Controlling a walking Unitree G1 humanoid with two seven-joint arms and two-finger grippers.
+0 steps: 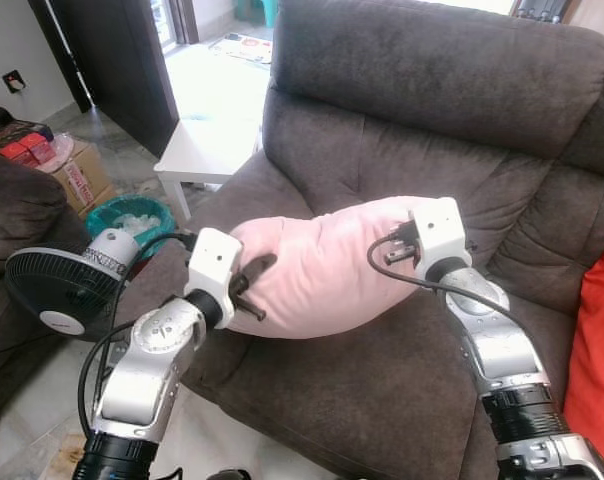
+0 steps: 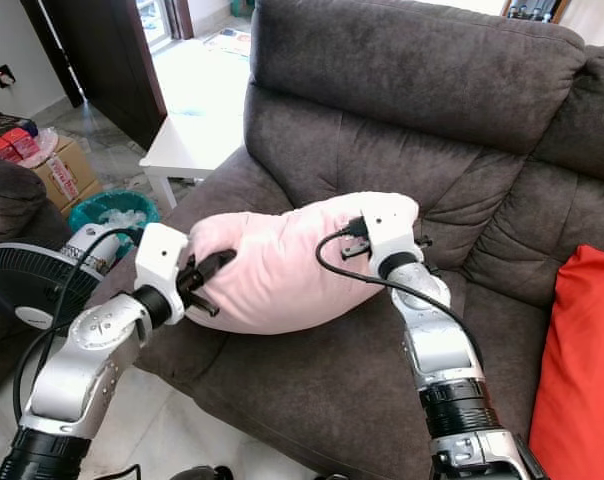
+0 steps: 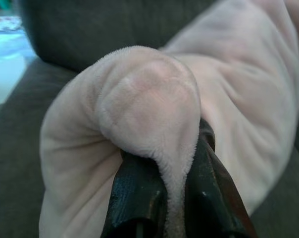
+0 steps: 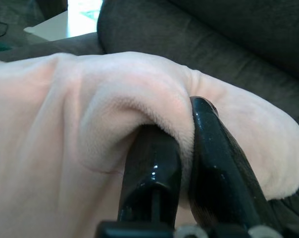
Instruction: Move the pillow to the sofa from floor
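2 end effectors hold 1 pale pink pillow [image 1: 327, 265] just above the seat cushion of the dark grey sofa [image 1: 422, 120], its underside close to or touching the cushion; contact cannot be told. The pillow lies lengthwise across the seat, sagging in the middle. The left end effector [image 1: 250, 288] is clamped on the pillow's left end: in the left wrist view its black fingers [image 3: 139, 198] pinch a fold of plush fabric between them. The right end effector [image 2: 407, 240] is clamped on the pillow's right end, and the right wrist view shows its fingers [image 4: 214, 163] closed over a bunched ridge of the fabric. Both silver arms reach forward from below, with black cables looping at the wrists.

1 red cushion [image 1: 594, 360] rests on the sofa at the far right, well apart from the pillow. Left of the sofa stands a black fan [image 1: 62, 285], and behind it a teal basket [image 1: 132, 212]. Farther back are a white low worktop [image 1: 207, 150], a cardboard box [image 1: 77, 170] and a dark door [image 1: 122, 60].
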